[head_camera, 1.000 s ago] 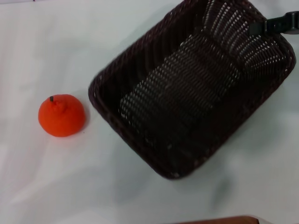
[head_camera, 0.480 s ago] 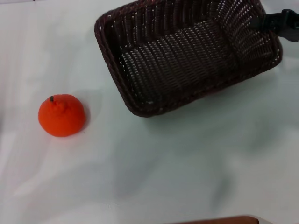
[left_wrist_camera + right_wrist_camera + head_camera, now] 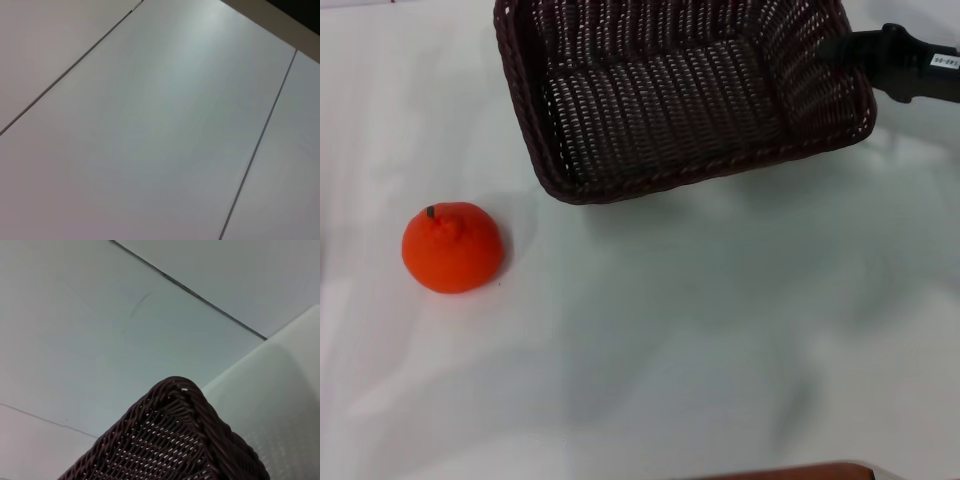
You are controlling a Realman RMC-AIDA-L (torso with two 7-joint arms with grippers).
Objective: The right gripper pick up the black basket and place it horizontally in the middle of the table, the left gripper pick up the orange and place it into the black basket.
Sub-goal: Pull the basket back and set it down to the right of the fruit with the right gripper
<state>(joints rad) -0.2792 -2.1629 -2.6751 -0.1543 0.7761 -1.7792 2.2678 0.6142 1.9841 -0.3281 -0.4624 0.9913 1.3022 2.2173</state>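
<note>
The black basket (image 3: 670, 100) is at the top middle of the head view, its long side nearly level across the view and its far rim cut off by the picture's edge. My right gripper (image 3: 860, 52) comes in from the right and is shut on the basket's right short rim. A corner of the basket also shows in the right wrist view (image 3: 175, 440). The orange (image 3: 452, 247) sits on the white table (image 3: 700, 340) at the left, well apart from the basket, stem up. My left gripper is out of view; the left wrist view shows only white panels.
A thin brown strip (image 3: 790, 472) runs along the bottom edge of the head view. The white tabletop spreads between the orange and the basket and toward the front.
The basket has moved farther back and to the left with my right gripper, and has turned from slanted to nearly level across the view. The orange has not moved.
</note>
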